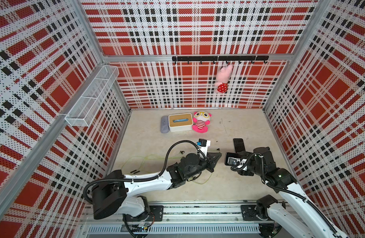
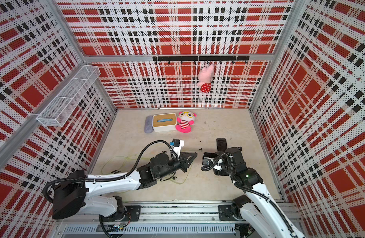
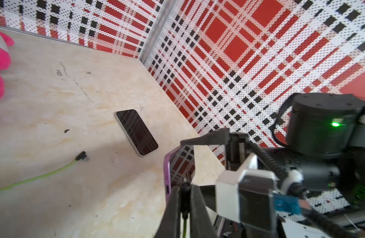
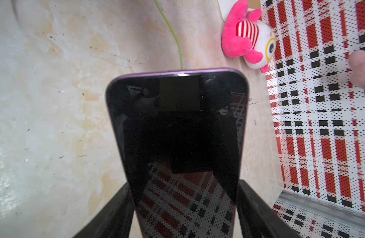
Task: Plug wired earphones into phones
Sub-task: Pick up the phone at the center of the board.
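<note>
Phone (image 4: 177, 144), purple-edged, glossy black screen

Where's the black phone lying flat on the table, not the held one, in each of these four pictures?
Both top views: flat phone, right of centre, slightly below the middle.
Left wrist: flat phone near the middle, screen up.
Right wrist: not in it; the big phone there is the held phone.
Shared landmark: pink plush toy, seen in all four.
</note>
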Tool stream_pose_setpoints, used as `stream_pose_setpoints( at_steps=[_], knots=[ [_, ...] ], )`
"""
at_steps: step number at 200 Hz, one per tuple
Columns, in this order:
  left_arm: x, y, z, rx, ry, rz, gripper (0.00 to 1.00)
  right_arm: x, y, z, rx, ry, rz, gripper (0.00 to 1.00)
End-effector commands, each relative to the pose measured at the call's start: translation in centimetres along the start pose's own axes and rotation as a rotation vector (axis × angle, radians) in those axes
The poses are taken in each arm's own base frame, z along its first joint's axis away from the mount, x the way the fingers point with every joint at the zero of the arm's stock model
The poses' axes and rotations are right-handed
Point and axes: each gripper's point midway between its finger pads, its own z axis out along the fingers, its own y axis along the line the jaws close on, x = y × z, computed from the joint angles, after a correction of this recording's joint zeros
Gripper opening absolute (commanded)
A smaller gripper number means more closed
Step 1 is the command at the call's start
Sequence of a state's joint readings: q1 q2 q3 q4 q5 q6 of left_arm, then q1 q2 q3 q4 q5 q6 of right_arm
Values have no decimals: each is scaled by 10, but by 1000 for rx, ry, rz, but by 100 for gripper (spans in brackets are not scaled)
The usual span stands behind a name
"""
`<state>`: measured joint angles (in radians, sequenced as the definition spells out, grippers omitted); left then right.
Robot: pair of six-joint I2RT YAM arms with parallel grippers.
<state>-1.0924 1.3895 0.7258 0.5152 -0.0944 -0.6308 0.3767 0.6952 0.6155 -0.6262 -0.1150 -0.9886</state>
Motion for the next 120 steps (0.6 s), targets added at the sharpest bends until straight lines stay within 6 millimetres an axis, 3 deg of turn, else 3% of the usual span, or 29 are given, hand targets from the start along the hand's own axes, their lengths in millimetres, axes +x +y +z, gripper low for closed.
stream_pose_setpoints(
  at_steps=[1, 58, 120],
  knots=[
    [9, 11, 8, -72, 33, 22, 0, -17, -15, -7, 79, -84, 10, 62],
    [20, -4, 23, -29, 84, 41, 0, -24, -18, -12, 108, -129, 0, 62],
    [19, -7, 23, -20, 83, 44, 0, -23, -15, -10, 110, -133, 2, 62]
  ],
)
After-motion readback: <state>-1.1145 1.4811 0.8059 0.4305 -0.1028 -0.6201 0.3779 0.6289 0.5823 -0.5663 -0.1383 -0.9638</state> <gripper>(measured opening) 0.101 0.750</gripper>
